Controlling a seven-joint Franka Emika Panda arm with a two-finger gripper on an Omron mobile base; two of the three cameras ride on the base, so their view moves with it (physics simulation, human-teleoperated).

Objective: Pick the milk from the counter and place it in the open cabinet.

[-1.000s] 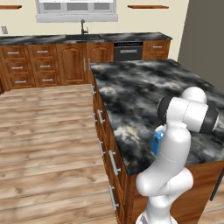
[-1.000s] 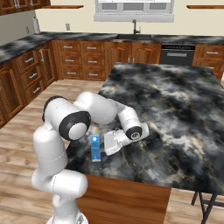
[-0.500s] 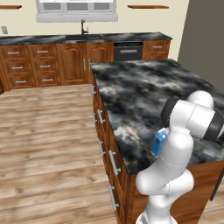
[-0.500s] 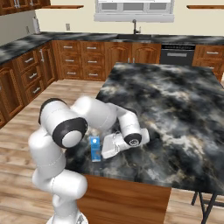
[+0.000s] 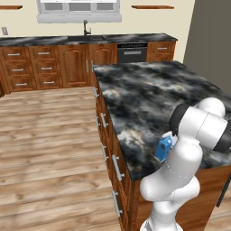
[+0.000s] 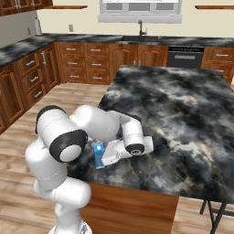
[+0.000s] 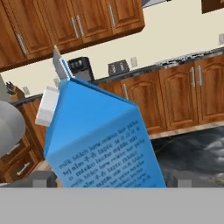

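Observation:
The milk (image 7: 100, 144), a small blue gable-topped carton with dark blue print, stands slightly tilted near the front corner of the marbled counter (image 5: 144, 94). In the hand view it is very close, between my two fingertips (image 7: 43, 178). My gripper (image 7: 111, 180) is open, one finger on each side of the carton and neither pressing on it. From the right base view the milk (image 6: 98, 154) stands right by the counter (image 6: 183, 105) edge, and my gripper (image 6: 104, 157) reaches it level from the right. In the left base view my arm hides part of the milk (image 5: 163, 148). The open cabinet is out of view.
The island drops off to wooden floor (image 5: 49, 135) just past the carton. Far base cabinets (image 6: 87, 57) with a sink tap (image 6: 141, 25) and a dark oven (image 6: 185, 52) line the back wall. A toaster (image 7: 118, 67) and closed wall cabinets (image 7: 78, 22) appear behind the carton.
My arm's elbow has swung down and round, and the hand has edged a little closer to the milk. The carton has tilted a little and the jaws stay wide.

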